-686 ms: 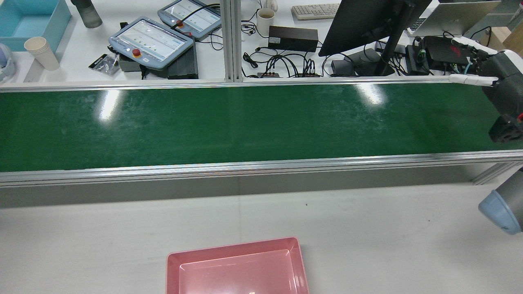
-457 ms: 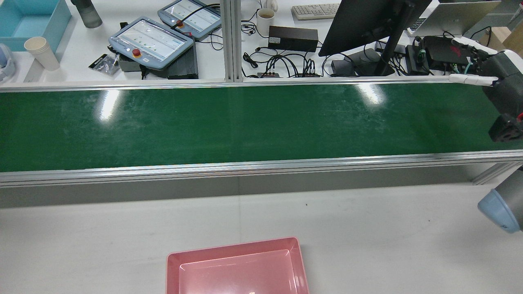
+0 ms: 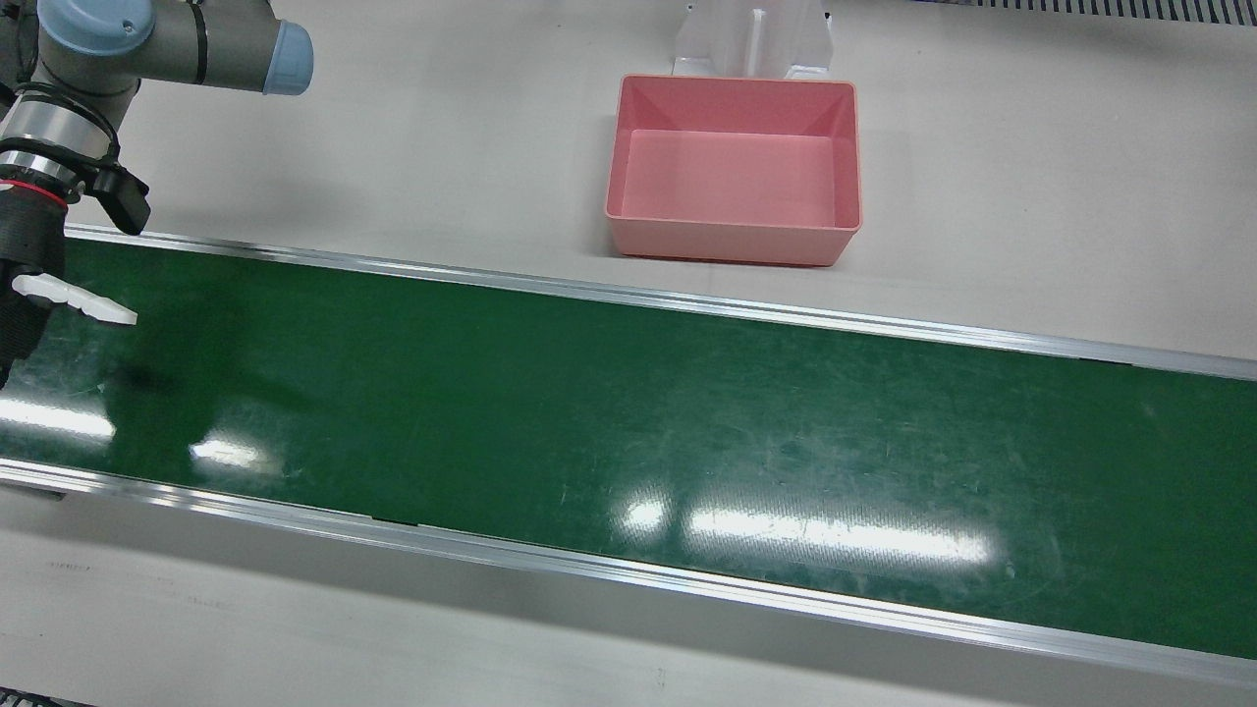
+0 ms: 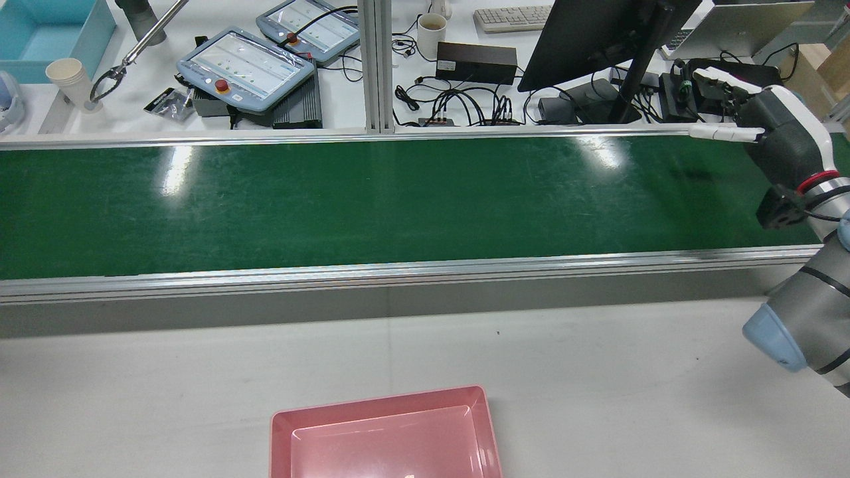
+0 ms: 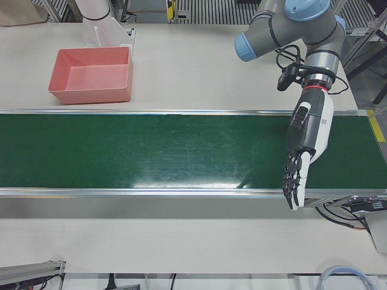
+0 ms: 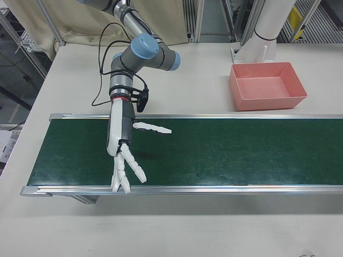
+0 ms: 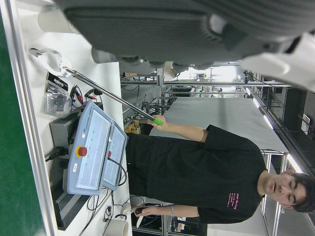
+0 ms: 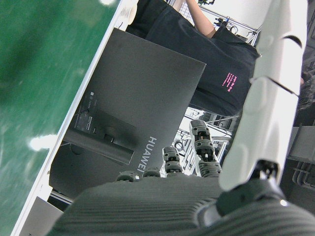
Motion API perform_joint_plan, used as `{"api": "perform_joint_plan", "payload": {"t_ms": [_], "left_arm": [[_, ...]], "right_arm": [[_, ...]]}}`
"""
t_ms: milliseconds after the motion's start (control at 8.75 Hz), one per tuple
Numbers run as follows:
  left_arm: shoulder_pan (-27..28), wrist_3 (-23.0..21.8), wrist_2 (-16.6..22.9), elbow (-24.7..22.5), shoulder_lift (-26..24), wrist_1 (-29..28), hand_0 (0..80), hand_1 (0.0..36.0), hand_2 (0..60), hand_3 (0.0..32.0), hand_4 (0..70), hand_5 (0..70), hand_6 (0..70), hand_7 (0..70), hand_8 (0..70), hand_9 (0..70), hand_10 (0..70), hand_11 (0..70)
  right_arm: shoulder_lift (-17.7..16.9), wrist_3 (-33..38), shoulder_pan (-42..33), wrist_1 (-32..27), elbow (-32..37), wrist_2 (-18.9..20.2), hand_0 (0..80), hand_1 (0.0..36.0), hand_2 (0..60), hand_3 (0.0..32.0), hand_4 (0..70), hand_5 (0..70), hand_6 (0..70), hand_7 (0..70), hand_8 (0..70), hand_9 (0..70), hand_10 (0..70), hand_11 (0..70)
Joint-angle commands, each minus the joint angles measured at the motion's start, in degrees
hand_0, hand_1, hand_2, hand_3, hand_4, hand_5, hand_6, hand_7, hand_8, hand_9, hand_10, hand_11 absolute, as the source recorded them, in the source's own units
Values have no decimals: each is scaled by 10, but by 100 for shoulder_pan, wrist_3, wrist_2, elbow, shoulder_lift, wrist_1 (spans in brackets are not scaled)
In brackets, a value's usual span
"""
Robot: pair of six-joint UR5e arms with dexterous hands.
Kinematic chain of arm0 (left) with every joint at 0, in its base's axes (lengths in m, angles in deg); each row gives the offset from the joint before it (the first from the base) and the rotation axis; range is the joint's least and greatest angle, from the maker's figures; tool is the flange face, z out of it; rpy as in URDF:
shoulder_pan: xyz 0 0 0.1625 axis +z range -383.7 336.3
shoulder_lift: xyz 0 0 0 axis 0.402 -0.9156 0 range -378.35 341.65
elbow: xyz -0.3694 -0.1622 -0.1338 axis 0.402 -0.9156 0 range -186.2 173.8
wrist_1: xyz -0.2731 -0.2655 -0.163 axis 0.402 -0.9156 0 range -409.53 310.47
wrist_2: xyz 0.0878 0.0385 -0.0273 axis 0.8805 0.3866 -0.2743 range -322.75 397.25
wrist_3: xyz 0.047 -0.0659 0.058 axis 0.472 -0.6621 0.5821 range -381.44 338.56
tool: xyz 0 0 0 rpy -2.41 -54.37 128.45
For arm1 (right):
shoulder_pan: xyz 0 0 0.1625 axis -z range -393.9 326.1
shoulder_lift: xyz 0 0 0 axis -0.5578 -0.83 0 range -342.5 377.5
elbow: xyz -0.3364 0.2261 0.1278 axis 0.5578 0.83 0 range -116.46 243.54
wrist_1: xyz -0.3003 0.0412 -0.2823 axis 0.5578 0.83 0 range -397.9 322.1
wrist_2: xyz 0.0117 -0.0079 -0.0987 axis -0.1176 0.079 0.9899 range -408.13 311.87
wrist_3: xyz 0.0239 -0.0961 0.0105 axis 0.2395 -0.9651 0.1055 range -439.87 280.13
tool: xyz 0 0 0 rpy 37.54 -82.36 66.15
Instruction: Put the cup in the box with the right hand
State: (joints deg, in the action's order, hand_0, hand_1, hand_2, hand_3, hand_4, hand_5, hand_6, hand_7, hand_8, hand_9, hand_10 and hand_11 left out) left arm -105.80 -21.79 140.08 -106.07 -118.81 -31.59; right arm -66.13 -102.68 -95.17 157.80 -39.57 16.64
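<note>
A white paper cup (image 4: 68,81) stands on the desk beyond the green belt (image 4: 398,199), far left in the rear view; the claw of a long reach tool (image 4: 106,81) sits right beside it. The pink box (image 4: 385,438) (image 3: 732,162) rests on the white table on the near side of the belt and holds nothing. My right hand (image 4: 770,136) (image 6: 124,152) hovers over the belt's right end, open, fingers spread, holding nothing. My left hand (image 5: 305,145) hangs open over the belt's other end. In the left hand view the cup (image 7: 51,20) and the tool's claw (image 7: 47,59) show.
A person (image 7: 206,167) behind the desk holds the reach tool. Two teach pendants (image 4: 246,66), a monitor (image 4: 597,40), a mug (image 4: 430,32), cables and a blue bin (image 4: 46,33) crowd the desk. Aluminium rails (image 4: 398,272) edge the belt.
A reach tool has come in from the top and its claw now sits by the cup. My right hand has moved left, further over the belt.
</note>
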Motion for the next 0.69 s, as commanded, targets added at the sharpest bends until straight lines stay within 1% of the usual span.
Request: {"api": "perform_joint_plan", "payload": {"t_ms": [0,229,571], "left_arm": [[1,0,0,11,0,-1,0,0,0,0,0,0,0,0,0,0,0,0],[1,0,0,3,0,-1,0,0,0,0,0,0,0,0,0,0,0,0],[1,0,0,3,0,-1,0,0,0,0,0,0,0,0,0,0,0,0]], "right_arm": [[-469,23,81,3,-420,0,493,191,89,0,0,53,38,126,0,11,0,0],[-645,40,133,-5,-376,0,481,181,98,0,0,51,33,99,0,5,0,0],[-619,23,239,3,-324,0,476,171,98,0,0,47,35,114,2,8,0,0]]}}
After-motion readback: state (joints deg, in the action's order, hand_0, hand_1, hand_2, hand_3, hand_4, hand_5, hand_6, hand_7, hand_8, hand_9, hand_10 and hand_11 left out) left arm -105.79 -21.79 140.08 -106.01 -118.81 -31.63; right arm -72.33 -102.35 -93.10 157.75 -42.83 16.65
